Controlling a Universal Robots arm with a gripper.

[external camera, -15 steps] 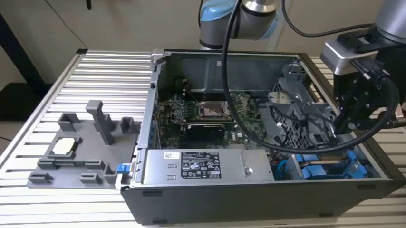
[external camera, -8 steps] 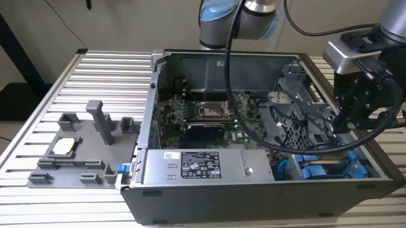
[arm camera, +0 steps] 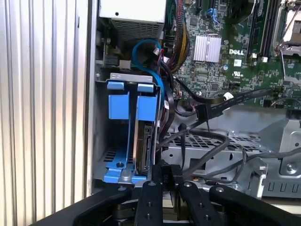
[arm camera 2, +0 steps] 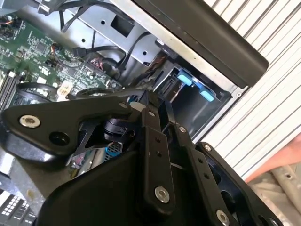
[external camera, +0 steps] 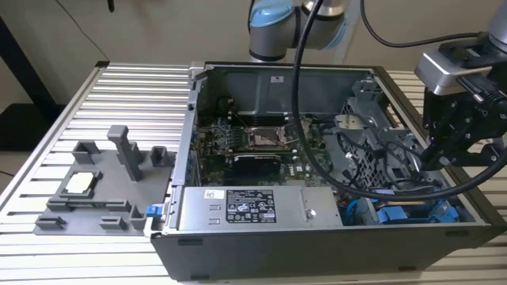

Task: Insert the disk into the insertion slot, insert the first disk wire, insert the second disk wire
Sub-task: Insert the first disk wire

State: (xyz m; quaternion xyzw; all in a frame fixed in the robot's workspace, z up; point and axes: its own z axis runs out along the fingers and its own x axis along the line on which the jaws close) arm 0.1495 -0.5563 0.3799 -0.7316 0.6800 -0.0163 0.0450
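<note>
First wrist view: disk (arm camera: 142,146) seated in insertion slot (arm camera: 99,132), just beside claw (arm camera: 168,170); claw pressed together.

the gripper (arm camera: 168,170) hides the near end of the disk (arm camera: 141,141) and of the insertion slot (arm camera: 99,141).

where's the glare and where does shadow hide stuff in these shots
Exterior view: the table slats are evenly bright, the computer case interior dim around the motherboard. First wrist view: the heatsink glares white; the disk looks shaded in the insertion slot. Second wrist view: the gripper is a dark mass against bright slats.
</note>
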